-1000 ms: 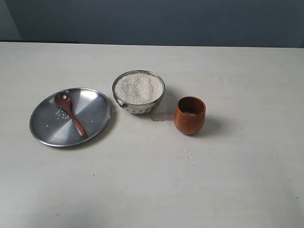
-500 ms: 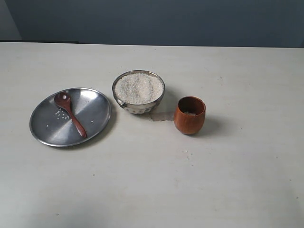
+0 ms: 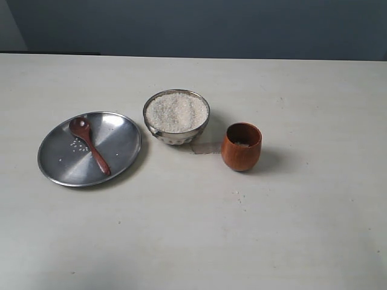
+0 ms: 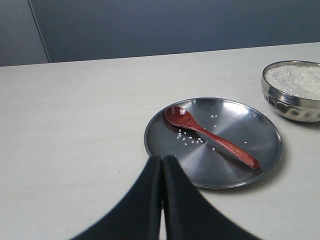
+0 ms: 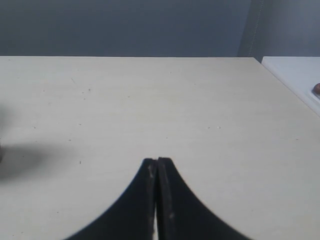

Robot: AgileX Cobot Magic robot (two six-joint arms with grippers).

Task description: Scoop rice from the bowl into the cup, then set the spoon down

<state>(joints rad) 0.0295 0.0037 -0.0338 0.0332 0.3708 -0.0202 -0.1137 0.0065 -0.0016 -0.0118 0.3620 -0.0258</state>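
A steel bowl (image 3: pixel 176 134) heaped with white rice (image 3: pixel 177 112) stands mid-table. To its right is the reddish-brown wooden cup (image 3: pixel 241 147), with a little rice inside. The dark wooden spoon (image 3: pixel 89 145) lies in a flat steel plate (image 3: pixel 124 128) at the left, head up, with a few loose grains beside it. Neither arm shows in the exterior view. In the left wrist view the left gripper (image 4: pixel 162 158) is shut and empty, just short of the plate (image 4: pixel 260 135) that holds the spoon (image 4: pixel 210 136). The right gripper (image 5: pixel 157 160) is shut over bare table.
A few stray grains (image 3: pixel 236 193) lie on the table in front of the cup. A white surface edge (image 5: pixel 295 75) shows beyond the table in the right wrist view. The bowl (image 4: pixel 290 102) sits past the plate in the left wrist view.
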